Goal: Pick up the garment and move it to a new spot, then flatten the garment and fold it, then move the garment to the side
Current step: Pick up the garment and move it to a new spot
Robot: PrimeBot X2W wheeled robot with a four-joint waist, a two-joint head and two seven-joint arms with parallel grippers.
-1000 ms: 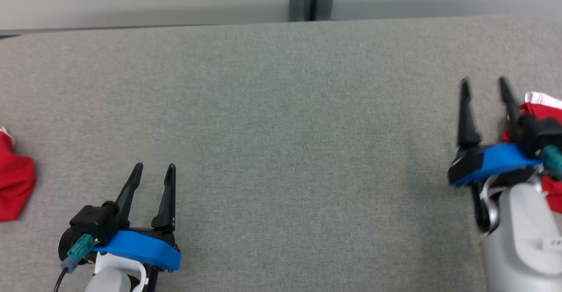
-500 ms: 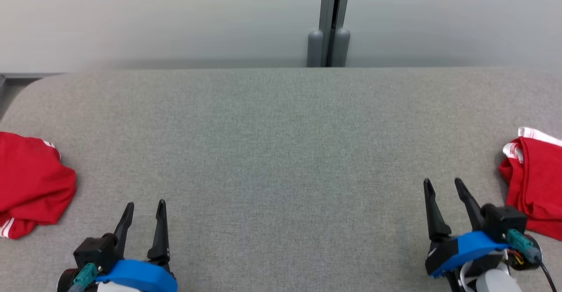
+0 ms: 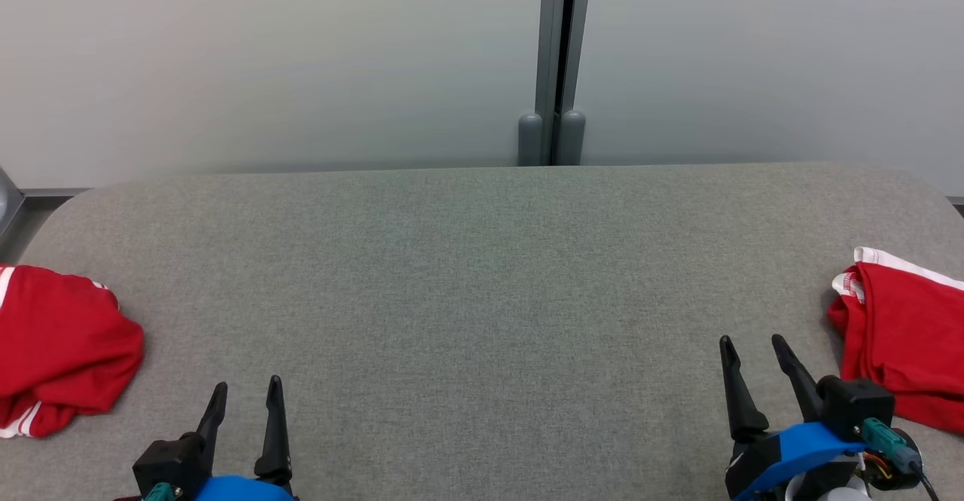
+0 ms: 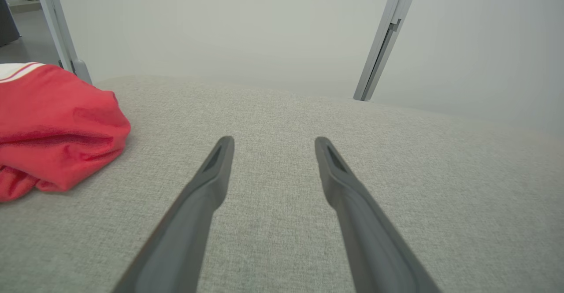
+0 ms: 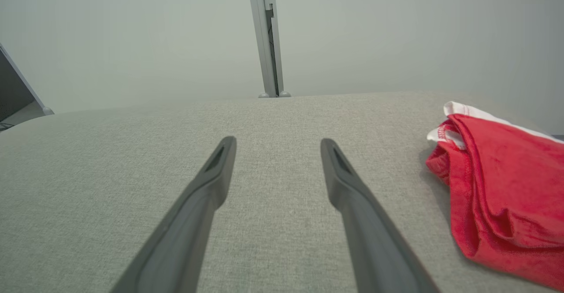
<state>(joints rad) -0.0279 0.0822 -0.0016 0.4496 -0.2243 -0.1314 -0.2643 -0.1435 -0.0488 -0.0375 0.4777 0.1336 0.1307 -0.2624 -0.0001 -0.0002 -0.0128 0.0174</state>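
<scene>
A crumpled red garment (image 3: 60, 350) with white stripes lies at the table's left edge, also in the left wrist view as a red garment (image 4: 53, 125). Another red garment (image 3: 904, 343) with white trim lies flatter at the right edge, seen close in the right wrist view as a red garment (image 5: 502, 187). My left gripper (image 3: 248, 383) is open and empty near the front edge, right of the left garment. My right gripper (image 3: 751, 338) is open and empty, just left of the right garment and apart from it. Bare cloth shows between the left gripper (image 4: 274, 139) fingers and the right gripper (image 5: 278, 139) fingers.
The grey fabric table (image 3: 482, 275) has rounded far corners and a wide bare middle. A pale wall rises behind it with a grey vertical post (image 3: 553, 56) at the centre. A dark floor gap shows at the far left.
The head camera has tilted up, showing more wall and both garments. My right gripper has drawn back from beside the right garment toward the near edge. Both grippers stay open.
</scene>
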